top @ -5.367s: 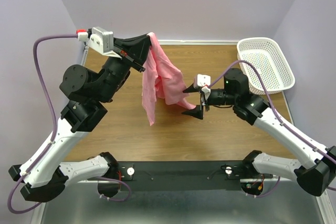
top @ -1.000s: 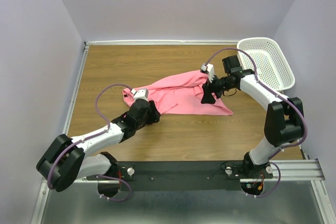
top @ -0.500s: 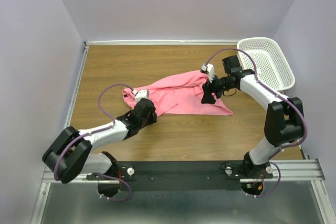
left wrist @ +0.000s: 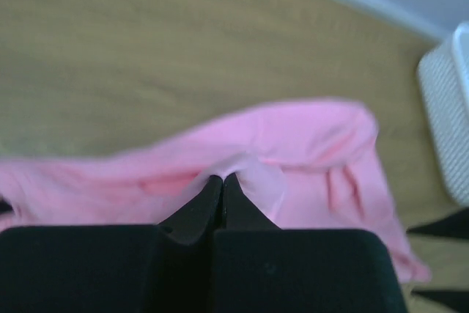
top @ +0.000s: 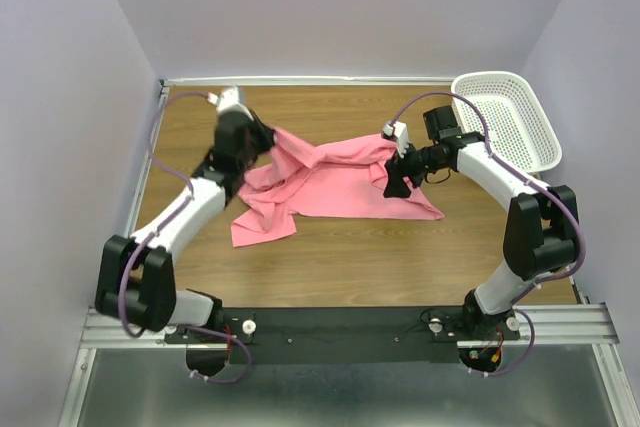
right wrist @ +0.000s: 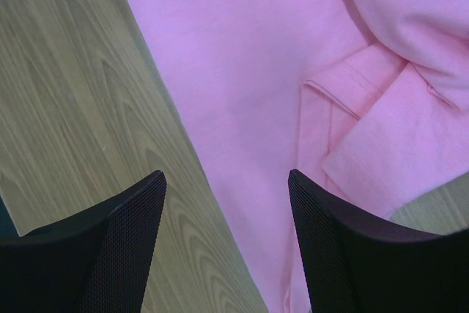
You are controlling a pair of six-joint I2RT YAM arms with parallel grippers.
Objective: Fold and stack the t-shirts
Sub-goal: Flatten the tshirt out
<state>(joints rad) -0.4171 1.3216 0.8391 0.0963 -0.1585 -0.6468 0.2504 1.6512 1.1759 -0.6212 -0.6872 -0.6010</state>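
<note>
Wood-grain table (top: 350, 257) enclosed by plain lilac walls, with a white basket (top: 505, 117) at its far corner as the reference point. One salmon-pink t-shirt (top: 340, 182) lies on the board beside the basket, toward the table's centre; it is rumpled and bunched, not spread flat.

Left gripper (left wrist: 222, 183), at the shirt's end farther from the basket: jaws closed tight on a small raised pinch of pink cloth, which peaks up from the board. Right gripper (right wrist: 226, 177), at the shirt's end nearer the basket: jaws spread wide over the garment's edge, nothing between them; whether the fingertips press the cloth cannot be told.

Progress, as judged: early. No clean fold is made and no stack is begun; the garment apparently remains to be flattened, folded and then placed. No second shirt is in view.

Materials and shapes: shirt of soft, matte knit that creases readily, with a stitched hem along a short sleeve folded over on itself; table smooth, with long streaked grain; basket of rigid perforated plastic, rounded-rectangular with a flared rim; gripper fingers (right wrist: 124, 243) black, tapered, with finely textured inner faces.
</note>
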